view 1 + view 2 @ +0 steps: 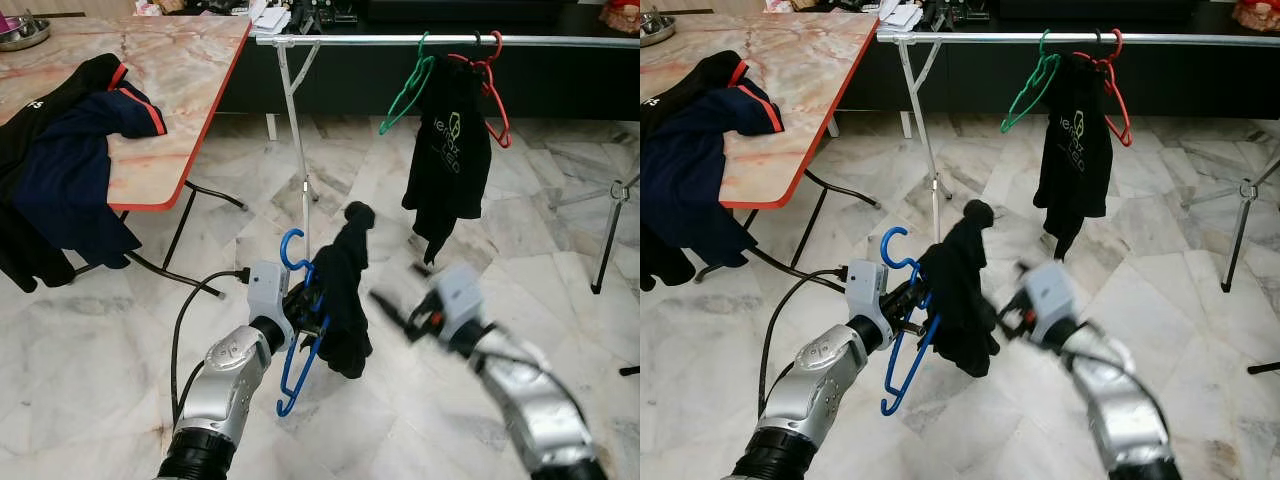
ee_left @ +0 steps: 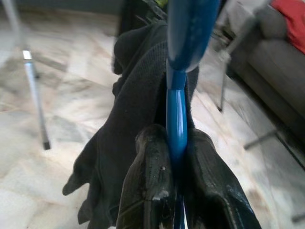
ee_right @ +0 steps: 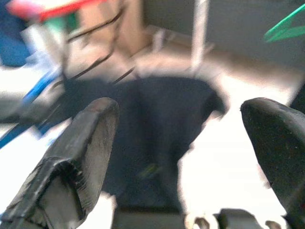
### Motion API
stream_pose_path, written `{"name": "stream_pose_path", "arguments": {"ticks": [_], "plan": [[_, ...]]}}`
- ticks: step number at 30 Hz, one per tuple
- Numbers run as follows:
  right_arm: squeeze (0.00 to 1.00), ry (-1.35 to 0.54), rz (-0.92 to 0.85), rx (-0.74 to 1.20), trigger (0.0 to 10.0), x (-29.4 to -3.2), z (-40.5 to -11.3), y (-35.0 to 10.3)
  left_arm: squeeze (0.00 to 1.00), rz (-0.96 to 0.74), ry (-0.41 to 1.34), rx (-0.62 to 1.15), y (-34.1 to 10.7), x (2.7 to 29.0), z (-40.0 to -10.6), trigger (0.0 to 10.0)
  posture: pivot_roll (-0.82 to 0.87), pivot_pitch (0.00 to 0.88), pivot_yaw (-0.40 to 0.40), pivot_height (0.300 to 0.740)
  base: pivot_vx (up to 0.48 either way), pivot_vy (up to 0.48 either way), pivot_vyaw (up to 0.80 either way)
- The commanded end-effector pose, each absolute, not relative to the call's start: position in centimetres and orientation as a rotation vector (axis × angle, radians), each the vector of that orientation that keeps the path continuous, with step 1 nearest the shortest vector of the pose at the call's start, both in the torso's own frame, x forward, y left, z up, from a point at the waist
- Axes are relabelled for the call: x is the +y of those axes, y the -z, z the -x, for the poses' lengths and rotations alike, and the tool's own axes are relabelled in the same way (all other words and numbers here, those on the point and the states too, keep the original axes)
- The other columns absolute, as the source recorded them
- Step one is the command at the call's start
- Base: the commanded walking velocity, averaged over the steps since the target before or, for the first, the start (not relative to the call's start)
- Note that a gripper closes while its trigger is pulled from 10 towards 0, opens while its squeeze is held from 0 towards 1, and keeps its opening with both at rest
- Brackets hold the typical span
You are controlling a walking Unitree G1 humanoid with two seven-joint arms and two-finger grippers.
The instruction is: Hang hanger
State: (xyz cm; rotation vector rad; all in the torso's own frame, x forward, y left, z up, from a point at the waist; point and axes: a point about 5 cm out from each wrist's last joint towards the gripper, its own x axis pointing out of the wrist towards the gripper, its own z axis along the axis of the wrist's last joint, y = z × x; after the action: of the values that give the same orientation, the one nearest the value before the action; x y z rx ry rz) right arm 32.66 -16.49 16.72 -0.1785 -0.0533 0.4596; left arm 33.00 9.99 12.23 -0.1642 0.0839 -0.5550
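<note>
Left eye view gives me a pale marble tiled floor (image 1: 400, 400) and, at the left, a folding table with a marble-pattern top and red edge (image 1: 190, 90), where a dark navy jacket with red trim (image 1: 70, 160) hangs over the side. A silver metal clothes rail (image 1: 450, 40) runs across the back on thin legs; on it hang an empty green plastic hanger (image 1: 405, 95), an empty red plastic hanger and, between them, a black hanger carrying a black printed shirt (image 1: 448, 150).

Between me and the rail the floor is free, but the table edge is near on the left and a tripod leg (image 1: 610, 230) stands at the right.

My left gripper (image 1: 298, 308) is closed on the blue plastic hanger (image 1: 297, 345), which holds a black garment (image 1: 345, 290), low in front of the rail.

Left wrist view shows both fingers (image 2: 147, 186) pressing the blue bar. Right wrist view, blurred, shows my right gripper (image 3: 181, 143) spread wide, holding nothing, just beside the garment.
</note>
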Motion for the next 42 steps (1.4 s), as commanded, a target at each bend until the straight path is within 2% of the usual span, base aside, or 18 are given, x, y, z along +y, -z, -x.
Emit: {"name": "stream_pose_path", "arguments": {"ticks": [1, 4, 7, 8, 9, 10, 11, 13, 17, 20, 22, 25, 31, 41, 42], "plan": [[0.00, -0.397, 0.164, -0.122, 10.0, -18.1, -33.1, -18.7, 0.00, 0.129, 0.635, 0.096, -12.0, 9.9, -32.3, 10.0, -0.09, 0.219, -0.007, 0.740, 0.000, 0.000, 0.00], [0.00, -0.423, 0.182, -0.160, 10.0, -19.1, -33.7, -21.0, 0.00, 0.089, 0.727, 0.146, -11.1, 10.2, -31.5, 10.0, -0.09, 0.217, -0.007, 0.740, 0.000, 0.000, 0.00], [0.04, -0.599, 0.273, -0.139, 10.0, -19.4, -33.7, -22.3, 0.00, 0.040, 0.820, 0.179, -10.4, 10.4, -30.6, 10.0, -0.10, 0.214, -0.009, 0.740, 0.000, 0.000, 0.00], [0.89, -0.651, 0.320, -0.123, 10.0, -19.6, -33.7, -22.5, 0.00, 0.028, 0.847, 0.192, -10.1, 10.3, -30.4, 10.0, -0.10, 0.213, -0.010, 0.740, 0.000, 0.000, 0.00], [1.00, -0.713, 0.366, -0.110, 10.0, -19.8, -33.6, -22.9, 0.00, 0.015, 0.884, 0.216, -9.8, 10.3, -30.1, 10.0, -0.10, 0.212, -0.009, 0.740, 0.000, 0.000, 0.00], [1.00, -0.713, 0.366, -0.110, 10.0, -19.8, -33.6, -22.9, 0.00, 0.015, 0.884, 0.216, -9.8, 10.3, -30.1, 10.0, -0.10, 0.212, -0.009, 0.740, 0.000, 0.000, 0.00], [1.00, -0.834, 0.365, -0.108, 10.0, -19.8, -33.1, -23.9, 0.00, -0.006, 0.944, 0.250, -9.3, 10.3, -29.5, 10.0, -0.11, 0.213, -0.009, 0.740, 0.000, 0.000, 0.00], [1.00, -0.946, 0.382, -0.089, 10.0, -19.8, -32.6, -24.5, 0.00, -0.017, 0.993, 0.267, -9.2, 10.1, -29.0, 10.0, -0.11, 0.214, -0.010, 0.740, 0.000, 0.000, 0.00], [1.00, -1.085, 0.421, -0.007, 10.0, -20.1, -32.0, -24.1, 0.00, -0.019, 1.044, 0.267, -9.3, 9.6, -28.6, 10.0, -0.12, 0.212, -0.014, 0.740, 0.000, 0.000, 0.00], [1.00, -1.212, 0.455, 0.170, 10.0, -20.5, -31.4, -21.7, 0.00, -0.028, 1.098, 0.260, -9.8, 9.0, -28.4, 10.0, -0.11, 0.210, -0.016, 0.740, 0.000, 0.000, 0.00], [1.00, -1.376, 0.456, 0.314, 10.0, -20.4, -30.0, -19.4, 0.00, -0.053, 1.161, 0.260, -10.2, 8.5, -28.1, 10.0, -0.11, 0.209, -0.017, 0.740, 0.000, 0.000, 0.00], [1.00, -1.438, 0.509, 0.415, 10.0, -20.5, -29.5, -17.5, 0.00, -0.082, 1.232, 0.251, -10.9, 8.0, -27.7, 10.0, -0.10, 0.206, -0.017, 0.740, 0.000, 0.000, 0.00], [1.00, -1.370, 0.482, 0.380, 10.0, -20.1, -30.8, -16.8, 0.00, -0.107, 1.296, 0.236, -11.9, 7.4, -27.4, 10.0, -0.09, 0.203, -0.017, 0.740, 0.000, 0.000, 0.00], [1.00, -1.510, 0.545, 0.481, 10.0, -19.5, -30.4, -15.2, 0.00, -0.152, 1.401, 0.250, -12.5, 6.6, -26.7, 10.0, -0.09, 0.203, -0.019, 0.740, 0.000, 0.000, 0.00], [0.00, -1.552, 0.552, 0.518, 10.0, -19.5, -30.2, -14.9, 0.00, -0.163, 1.407, 0.255, -12.5, 6.5, -26.7, 10.0, -0.08, 0.203, -0.019, 0.740, 0.000, 0.000, 0.00]]}}
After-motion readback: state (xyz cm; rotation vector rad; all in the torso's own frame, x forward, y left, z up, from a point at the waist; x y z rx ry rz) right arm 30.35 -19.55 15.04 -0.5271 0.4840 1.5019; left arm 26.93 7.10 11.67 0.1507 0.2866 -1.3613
